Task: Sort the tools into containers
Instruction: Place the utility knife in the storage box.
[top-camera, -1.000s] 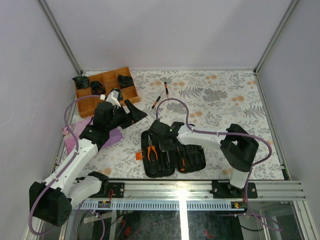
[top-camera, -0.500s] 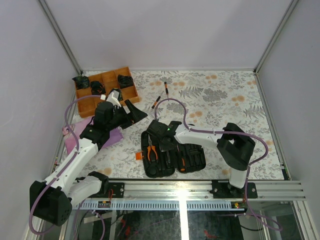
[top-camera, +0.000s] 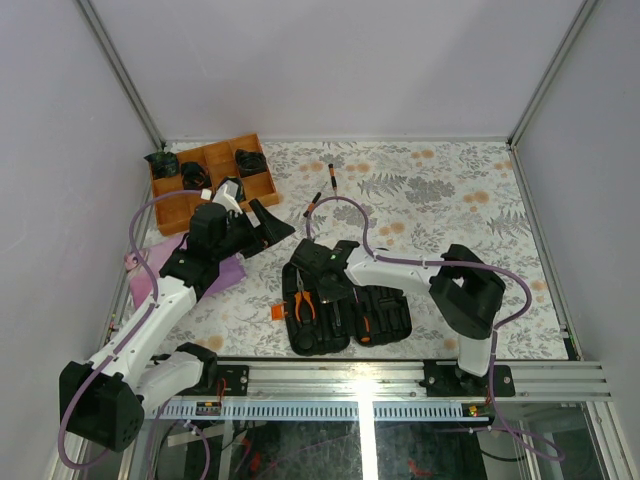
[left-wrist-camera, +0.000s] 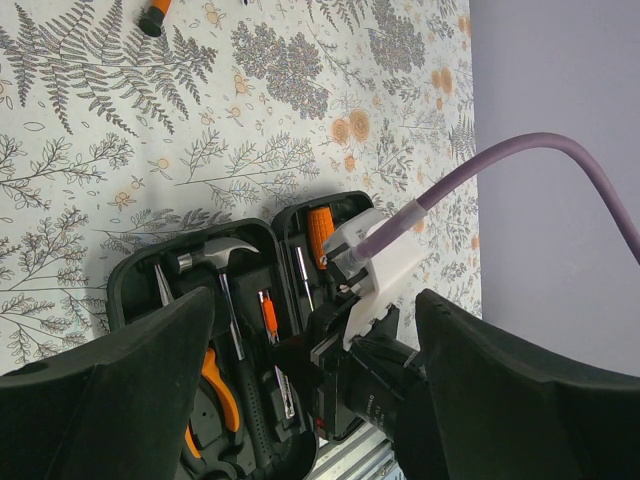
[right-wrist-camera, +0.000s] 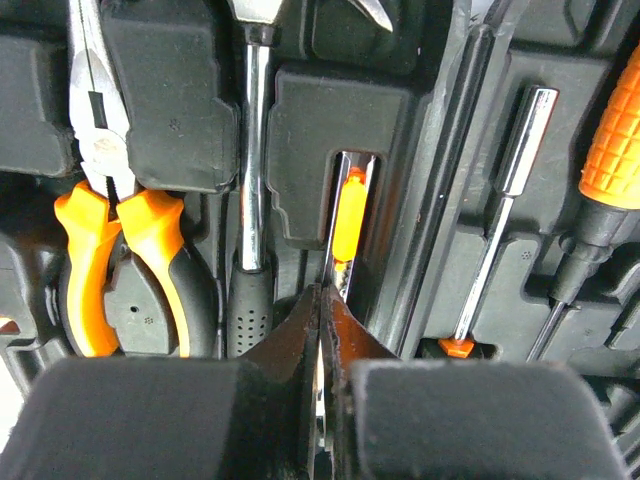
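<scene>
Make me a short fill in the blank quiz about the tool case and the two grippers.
The right gripper has its jaws ___.
The left gripper has its jaws ___.
The pliers in the tool case have ___ handles.
___ thin drivers lie loose on the table, outside the case.
Missing words: shut; open; orange; two.
</scene>
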